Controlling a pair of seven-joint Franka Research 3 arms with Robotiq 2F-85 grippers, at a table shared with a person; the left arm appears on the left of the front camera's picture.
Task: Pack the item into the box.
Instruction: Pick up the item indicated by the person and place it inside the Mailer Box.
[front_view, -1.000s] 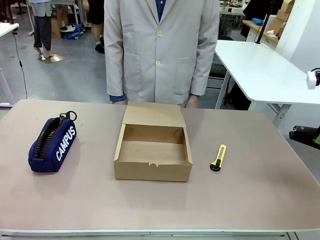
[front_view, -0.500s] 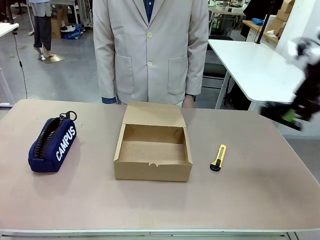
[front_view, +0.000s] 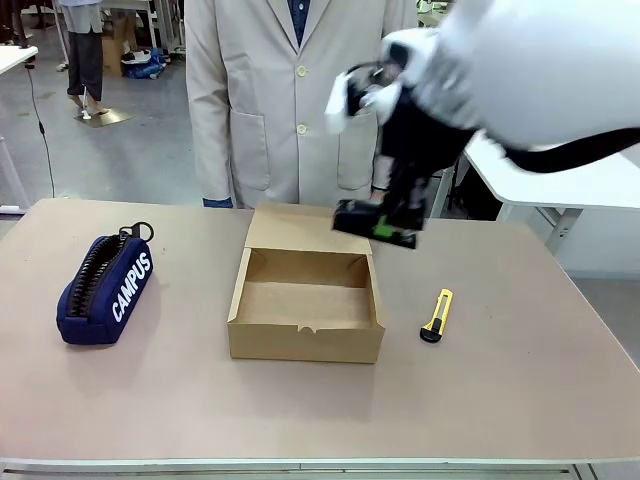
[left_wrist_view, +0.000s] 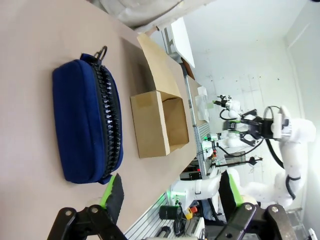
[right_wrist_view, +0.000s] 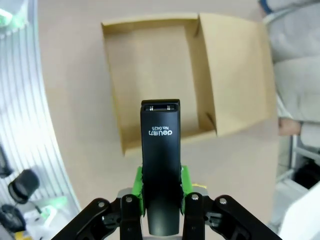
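We are pinching the item (right_wrist_view: 160, 145) in our right gripper (right_wrist_view: 161, 187), holding it over the box (front_view: 305, 345), above its far right corner. Our left gripper (left_wrist_view: 172, 192) is standing open, well left of the box.

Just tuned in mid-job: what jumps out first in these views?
The right gripper is shut on a black stapler, held in the air near the far right corner of the open cardboard box at the table's middle. A navy CAMPUS pouch lies left of the box and a yellow utility knife right of it. A person in a pale coat stands right behind the box.
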